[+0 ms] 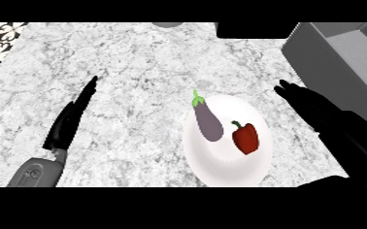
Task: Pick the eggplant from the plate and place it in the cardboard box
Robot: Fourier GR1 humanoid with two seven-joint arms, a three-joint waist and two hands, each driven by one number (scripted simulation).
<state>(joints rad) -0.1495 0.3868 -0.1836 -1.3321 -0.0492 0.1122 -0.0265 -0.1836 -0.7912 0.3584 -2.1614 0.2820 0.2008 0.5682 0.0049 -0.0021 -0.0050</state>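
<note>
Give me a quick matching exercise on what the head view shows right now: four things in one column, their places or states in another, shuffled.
Things:
1. purple elongated eggplant
2. red bell pepper
3. grey cardboard box
4. black left hand

Places or states:
A. at the view's upper right, off the plate
B. on the round white plate's left part
C. open, apart from the plate, at the left
D. on the plate's right part

Pairs: 1-B, 2-D, 3-A, 4-C

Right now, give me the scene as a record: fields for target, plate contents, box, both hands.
target: eggplant, lying on the white plate, left part
other item: red pepper on the same plate, right of the eggplant
box: grey box at upper right of the counter
left hand: open, fingers straight, left of the plate, holding nothing
right hand: open, right of the plate, below the box, holding nothing
</note>
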